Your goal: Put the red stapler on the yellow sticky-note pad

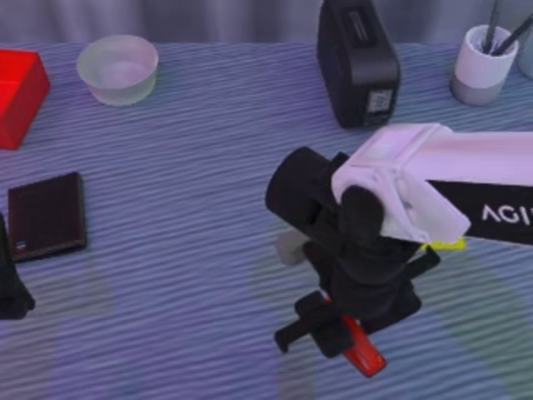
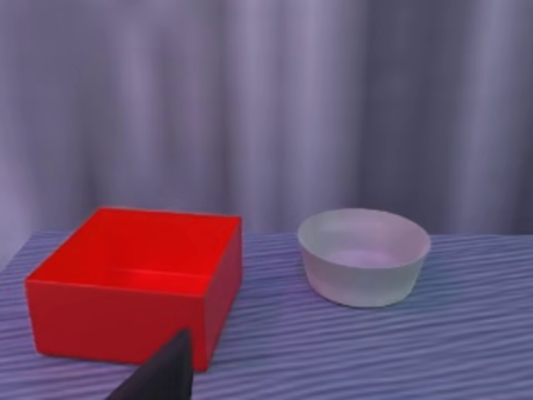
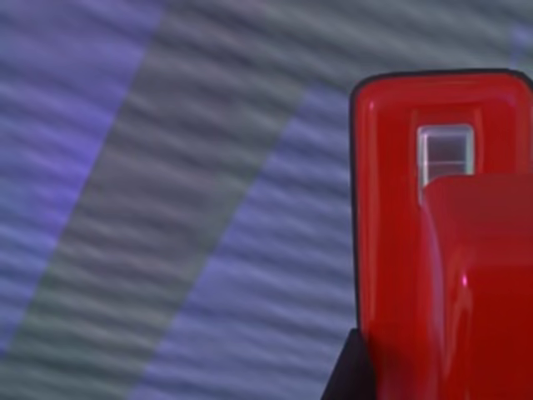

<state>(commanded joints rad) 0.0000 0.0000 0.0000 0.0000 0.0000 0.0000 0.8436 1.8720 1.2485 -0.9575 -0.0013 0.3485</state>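
Note:
The red stapler [image 1: 365, 355] lies near the table's front edge, right of the middle, with its red end poking out from under my right gripper [image 1: 343, 335]. In the right wrist view the stapler [image 3: 441, 233] fills the frame's side, showing a small white mark, and one dark fingertip [image 3: 351, 373] presses against its flank. The gripper is shut on it. Only a thin sliver of the yellow sticky-note pad [image 1: 445, 244] shows, the rest hidden under my right arm. My left gripper [image 1: 10, 287] stays parked at the left edge, open.
A large red box [image 1: 17, 96] and a pale bowl [image 1: 117, 68] stand at the back left. A dark brown wallet-like rectangle [image 1: 47, 215] lies on the left. A black device [image 1: 358, 62] and a white pen cup [image 1: 485, 62] stand at the back right.

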